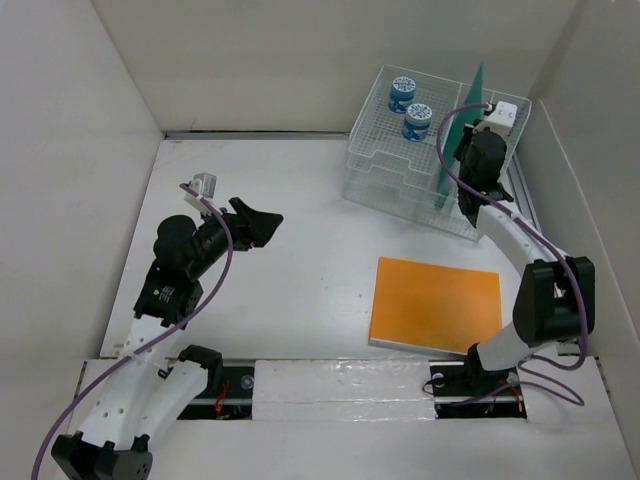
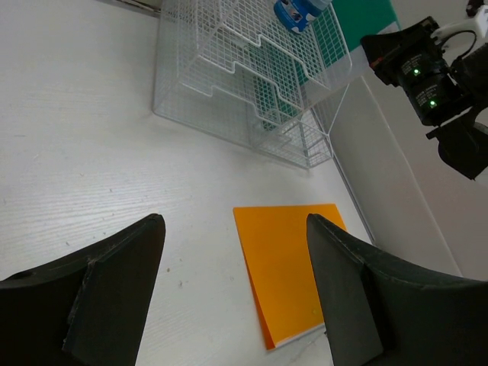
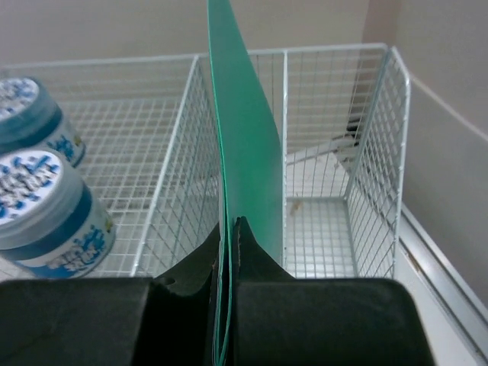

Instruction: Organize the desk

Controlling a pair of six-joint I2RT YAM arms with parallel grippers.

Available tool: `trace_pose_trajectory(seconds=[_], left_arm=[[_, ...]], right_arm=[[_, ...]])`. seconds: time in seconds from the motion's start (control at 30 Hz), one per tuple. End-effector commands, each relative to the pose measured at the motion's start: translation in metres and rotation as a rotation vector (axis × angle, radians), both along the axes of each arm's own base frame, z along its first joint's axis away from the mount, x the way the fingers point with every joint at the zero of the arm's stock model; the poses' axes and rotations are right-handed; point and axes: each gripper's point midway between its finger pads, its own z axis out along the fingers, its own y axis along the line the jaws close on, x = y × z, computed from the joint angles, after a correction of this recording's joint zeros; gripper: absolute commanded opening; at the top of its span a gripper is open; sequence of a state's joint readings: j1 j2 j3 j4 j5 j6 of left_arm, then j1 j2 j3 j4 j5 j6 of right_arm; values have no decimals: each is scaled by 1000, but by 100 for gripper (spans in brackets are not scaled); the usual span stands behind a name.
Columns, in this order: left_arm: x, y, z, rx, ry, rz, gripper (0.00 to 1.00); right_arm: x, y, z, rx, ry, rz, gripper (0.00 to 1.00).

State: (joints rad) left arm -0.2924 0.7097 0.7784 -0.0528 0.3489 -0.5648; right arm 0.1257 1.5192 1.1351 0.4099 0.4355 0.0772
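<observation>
The white desk (image 1: 300, 260) holds an orange notebook (image 1: 436, 303) lying flat at the front right; it also shows in the left wrist view (image 2: 293, 267). My right gripper (image 3: 230, 223) is shut on the near side edge of a thin green folder (image 3: 244, 130). It holds the folder upright in the wire-mesh rack (image 1: 400, 170), just right of the section with the jars. In the top view the folder (image 1: 474, 90) rises above my right gripper (image 1: 466, 150). My left gripper (image 2: 235, 221) is open and empty, above the desk's left middle (image 1: 268, 222), facing the notebook.
Two blue-and-white jars (image 1: 402, 94) (image 1: 417, 121) stand in the rack's top left section; they also show in the right wrist view (image 3: 46, 206). The rack's mesh wall (image 3: 335, 114) encloses an empty slot right of the folder. Beige wall panels close in the desk on three sides.
</observation>
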Motion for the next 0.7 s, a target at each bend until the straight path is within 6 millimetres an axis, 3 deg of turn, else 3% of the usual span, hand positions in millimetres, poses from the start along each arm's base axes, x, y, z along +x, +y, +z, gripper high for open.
trace_pose_trajectory(seconds=[0.0, 0.07, 0.13, 0.2, 0.23, 0.3, 0.33, 0.4, 0.57, 0.6, 0.67], left_arm=[[-1, 0, 8, -2, -41, -12, 71], [-1, -1, 7, -4, -38, -12, 71], [-1, -2, 7, -5, -37, -16, 71], [1, -3, 4, 1, -28, -26, 70], [0, -7, -1, 6, -15, -44, 68], [7, -14, -18, 44, 46, -71, 63], [8, -17, -27, 66, 92, -79, 63], [14, -27, -52, 118, 178, -117, 62], [1, -61, -88, 193, 306, -244, 60], [-2, -73, -101, 235, 341, -261, 60], [-27, -105, -110, 277, 373, -366, 61]], right_arm=[[11, 4, -5, 55, 46, 42, 0], [16, 3, -11, 68, 79, 46, 3], [16, 2, -13, 85, 93, 35, 14], [14, -1, -9, 106, 83, 38, 36], [14, 2, -8, 117, 85, 54, 59], [9, 5, 4, 143, 83, 88, 73], [5, 7, 7, 150, 90, 99, 87], [-7, 4, 34, 165, 47, 101, 99], [-36, 4, 71, 182, 9, 126, 100], [-42, 4, 67, 191, 29, 124, 100], [-57, 6, 79, 202, 3, 142, 100]])
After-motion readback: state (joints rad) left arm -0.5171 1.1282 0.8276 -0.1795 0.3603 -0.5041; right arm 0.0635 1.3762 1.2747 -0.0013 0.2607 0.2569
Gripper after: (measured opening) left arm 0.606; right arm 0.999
